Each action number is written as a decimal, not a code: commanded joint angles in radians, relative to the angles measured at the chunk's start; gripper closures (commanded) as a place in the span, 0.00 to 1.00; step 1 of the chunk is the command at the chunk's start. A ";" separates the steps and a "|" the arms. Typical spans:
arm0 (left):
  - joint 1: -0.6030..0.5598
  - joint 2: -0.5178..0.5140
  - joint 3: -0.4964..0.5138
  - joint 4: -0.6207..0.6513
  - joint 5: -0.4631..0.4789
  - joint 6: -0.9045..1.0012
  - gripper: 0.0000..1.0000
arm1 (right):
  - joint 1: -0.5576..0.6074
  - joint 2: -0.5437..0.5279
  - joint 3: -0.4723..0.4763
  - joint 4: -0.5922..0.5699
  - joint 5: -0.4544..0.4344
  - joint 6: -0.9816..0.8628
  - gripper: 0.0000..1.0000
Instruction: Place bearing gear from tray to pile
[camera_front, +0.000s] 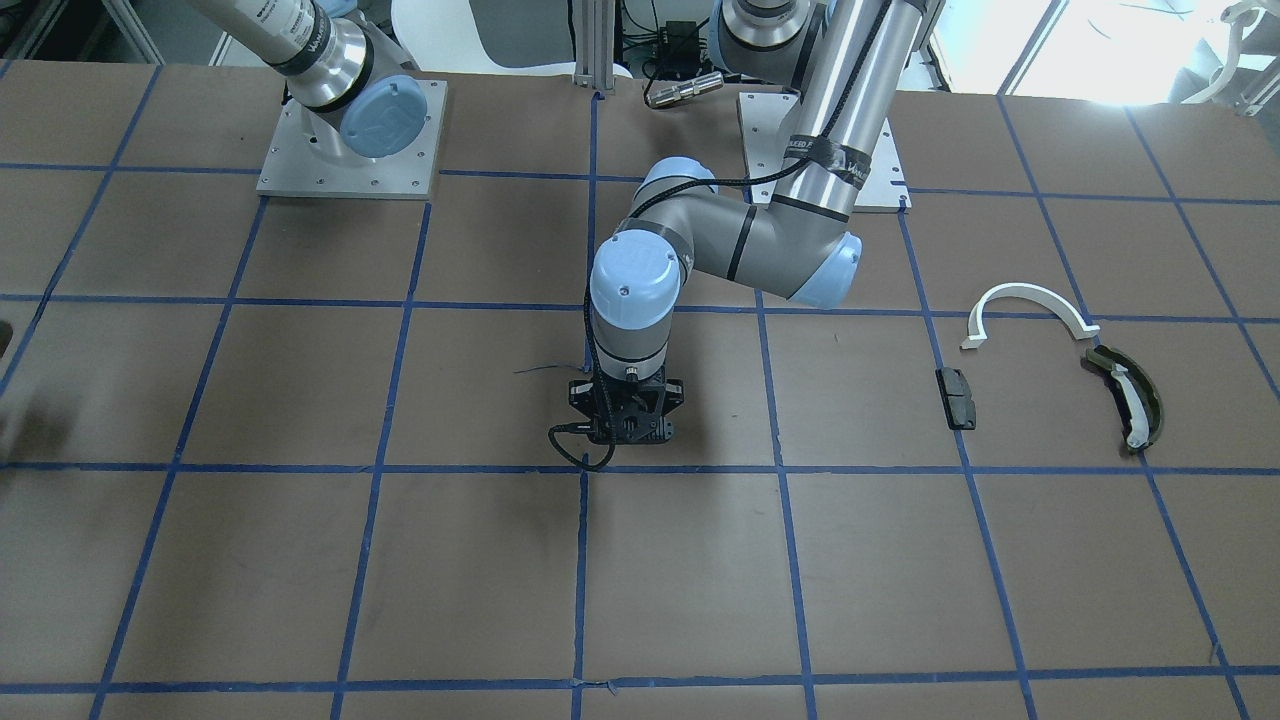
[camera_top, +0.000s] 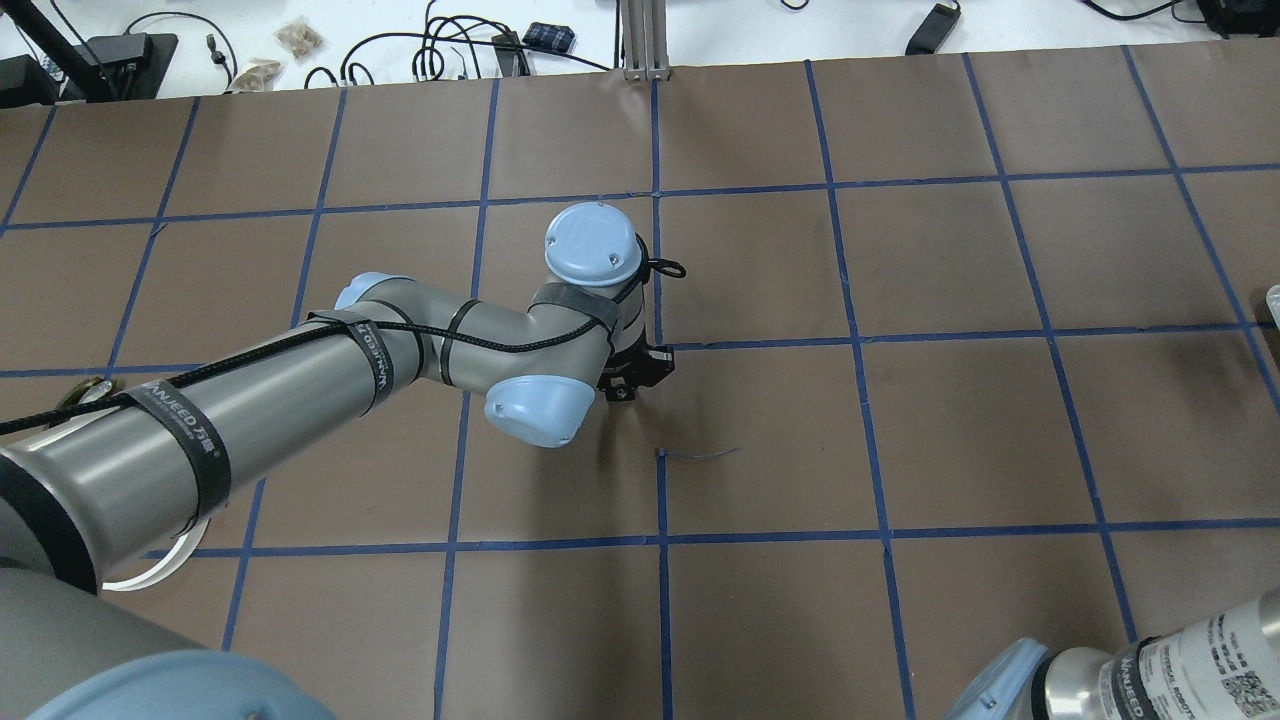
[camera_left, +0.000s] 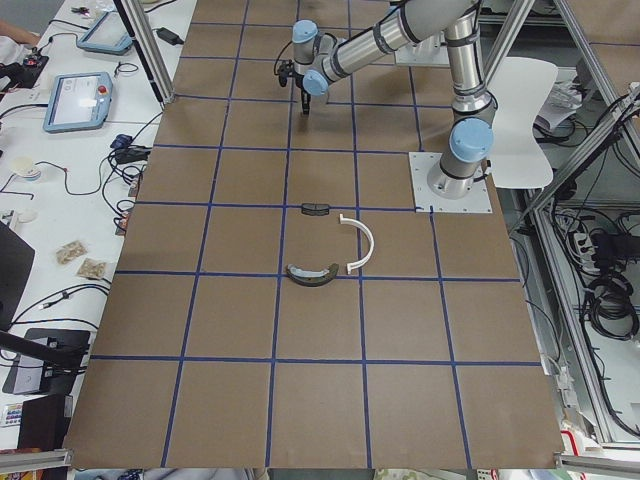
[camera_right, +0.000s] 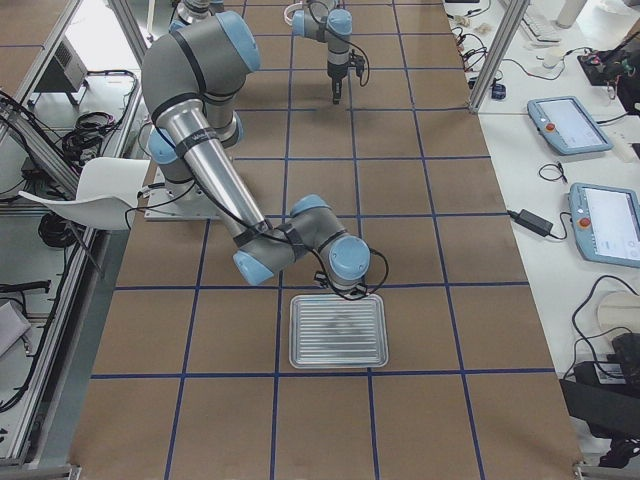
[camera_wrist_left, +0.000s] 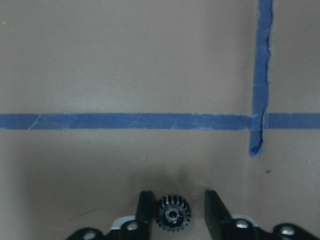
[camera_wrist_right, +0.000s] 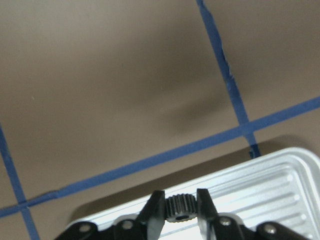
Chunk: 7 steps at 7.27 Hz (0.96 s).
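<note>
my right claw (camera_wrist_right: 179, 200) is closed on a bearing gear (camera_wrist_right: 180, 209), one finger on each side of its teeth, low over the ribbed tray (camera_wrist_right: 280, 175). i cannot tell if the gear is lifted. my left claw (camera_wrist_left: 178, 200) points straight down near the middle of the table (camera_front: 300, 560). it is partly open around a second gear (camera_wrist_left: 172, 216), which touches one finger with a gap at the other, so i judge it not clamped. the pile (camera_front: 1150, 400), with white half-ring (camera_front: 1030, 298), olive shoe (camera_front: 1108, 365) and black pad (camera_front: 957, 398), lies well apart on my left. i judge the middle serves as a hand-over spot between tray and pile.
</note>
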<state>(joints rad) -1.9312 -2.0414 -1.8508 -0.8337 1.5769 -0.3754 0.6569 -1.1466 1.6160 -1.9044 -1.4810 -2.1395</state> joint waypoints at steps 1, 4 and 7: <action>0.043 0.029 0.007 -0.057 0.005 0.029 1.00 | 0.138 -0.187 0.001 0.196 -0.004 0.245 0.91; 0.315 0.130 -0.011 -0.139 0.063 0.522 1.00 | 0.483 -0.361 -0.001 0.341 -0.007 0.852 0.91; 0.613 0.203 -0.054 -0.142 0.136 0.883 1.00 | 0.943 -0.285 -0.001 0.223 -0.002 1.498 0.92</action>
<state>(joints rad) -1.4408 -1.8659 -1.8915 -0.9752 1.6706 0.3450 1.4062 -1.4833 1.6159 -1.6086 -1.4793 -0.8921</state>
